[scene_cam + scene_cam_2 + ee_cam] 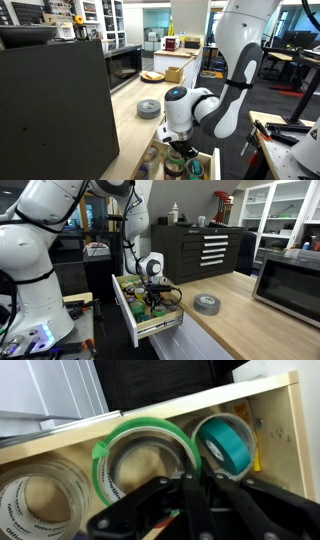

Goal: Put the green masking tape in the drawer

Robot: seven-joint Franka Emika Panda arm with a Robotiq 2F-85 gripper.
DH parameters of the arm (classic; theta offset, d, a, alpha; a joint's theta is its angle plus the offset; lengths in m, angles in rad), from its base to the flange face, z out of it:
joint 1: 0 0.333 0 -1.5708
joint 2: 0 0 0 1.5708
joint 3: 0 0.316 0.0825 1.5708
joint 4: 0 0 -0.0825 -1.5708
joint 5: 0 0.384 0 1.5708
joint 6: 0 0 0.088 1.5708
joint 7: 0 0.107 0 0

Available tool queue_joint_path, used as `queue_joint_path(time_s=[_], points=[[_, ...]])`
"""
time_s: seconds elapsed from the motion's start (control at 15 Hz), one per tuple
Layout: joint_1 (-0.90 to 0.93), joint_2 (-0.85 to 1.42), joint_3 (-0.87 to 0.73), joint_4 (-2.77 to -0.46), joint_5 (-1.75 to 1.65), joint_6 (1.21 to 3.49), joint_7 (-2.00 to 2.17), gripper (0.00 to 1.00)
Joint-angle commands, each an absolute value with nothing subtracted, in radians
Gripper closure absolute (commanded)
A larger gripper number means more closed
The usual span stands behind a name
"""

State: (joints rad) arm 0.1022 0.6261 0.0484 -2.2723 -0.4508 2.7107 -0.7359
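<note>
The green masking tape (104, 468) is a light-green ring held in my gripper's fingers at the drawer's rim, seen in the wrist view. My gripper (198, 485) reaches down into the drawer with its fingers close together on the ring's near wall. In both exterior views the gripper (180, 148) (152, 292) is lowered into the open drawer (125, 315), whose light wood side also shows (213, 165). The green tape itself is visible beside the gripper in both exterior views.
A teal tape roll (228, 440) and a clear tape roll (35, 500) lie beside the green ring in the drawer. A thick grey tape roll (148, 108) (206, 304) sits on the wooden counter. A microwave (290, 280) stands on the counter.
</note>
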Motion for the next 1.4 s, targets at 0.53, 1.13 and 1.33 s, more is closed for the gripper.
queue_joint_path(time_s=[0.53,1.13,1.33], points=[[0.045,0.776,0.121,-2.080,-0.437,2.703,-0.802,0.93],[-0.022,0.831,0.154,-2.052,-0.398,2.686,-0.895,0.65],[-0.035,0.831,0.157,-2.060,-0.392,2.689,-0.915,0.48]])
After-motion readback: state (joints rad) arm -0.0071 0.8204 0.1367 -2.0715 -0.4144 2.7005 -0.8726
